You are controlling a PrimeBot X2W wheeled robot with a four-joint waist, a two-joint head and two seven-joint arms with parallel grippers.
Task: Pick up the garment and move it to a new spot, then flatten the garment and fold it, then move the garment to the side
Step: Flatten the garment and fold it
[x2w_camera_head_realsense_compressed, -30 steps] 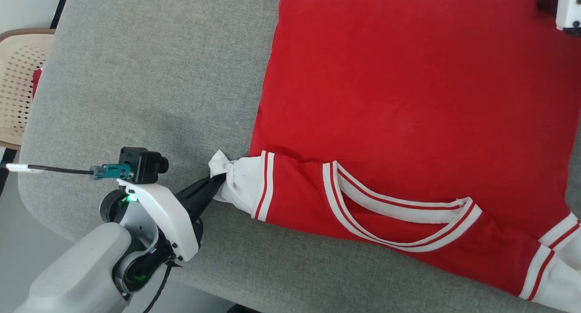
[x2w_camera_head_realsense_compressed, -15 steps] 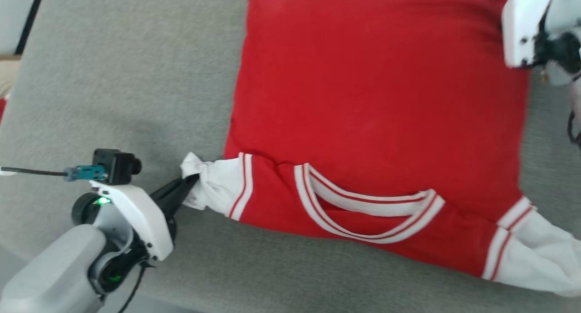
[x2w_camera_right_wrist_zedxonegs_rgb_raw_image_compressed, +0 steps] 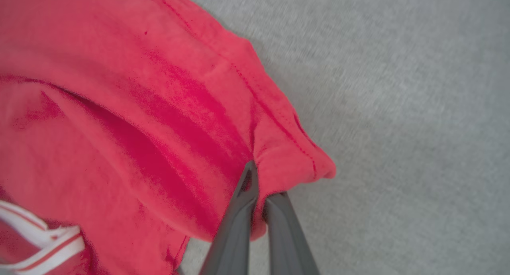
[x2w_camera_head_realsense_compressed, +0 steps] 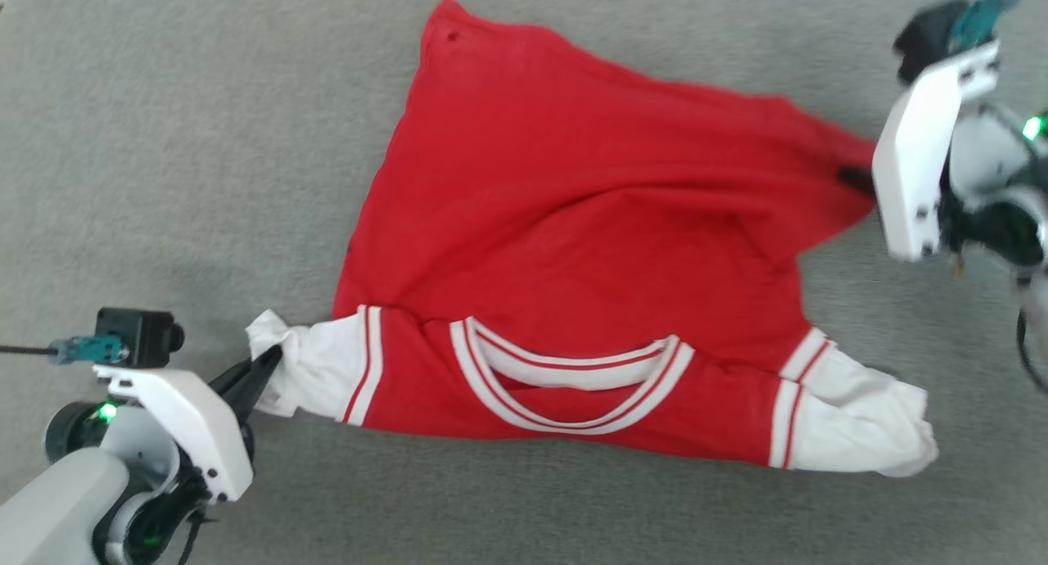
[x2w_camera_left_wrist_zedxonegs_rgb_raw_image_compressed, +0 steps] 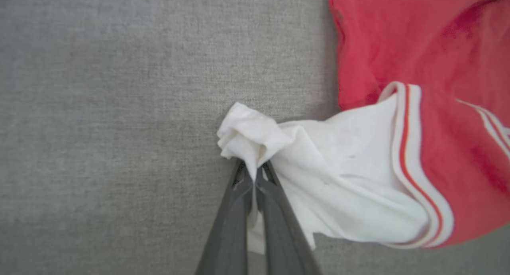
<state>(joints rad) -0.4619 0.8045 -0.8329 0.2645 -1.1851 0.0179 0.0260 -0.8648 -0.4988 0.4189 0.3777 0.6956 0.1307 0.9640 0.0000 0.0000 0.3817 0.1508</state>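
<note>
A grey fabric surface (x2w_camera_head_realsense_compressed: 164,139) carries the rumpled red, white-sleeved garment (x2w_camera_head_realsense_compressed: 573,221).

Left claw (x2w_camera_head_realsense_compressed: 270,354) at lower left, right claw (x2w_camera_head_realsense_compressed: 851,176) at upper right, well apart, jaws of each tight together.

Bright, even light, soft shadows; motion blur smears the right tool (x2w_camera_head_realsense_compressed: 853,177), wrist views slightly soft.

The garment (x2w_camera_head_realsense_compressed: 589,221) is made of soft, matt red cloth. The grey surface (x2w_camera_head_realsense_compressed: 205,139) is covered in coarse woven fabric.
</note>
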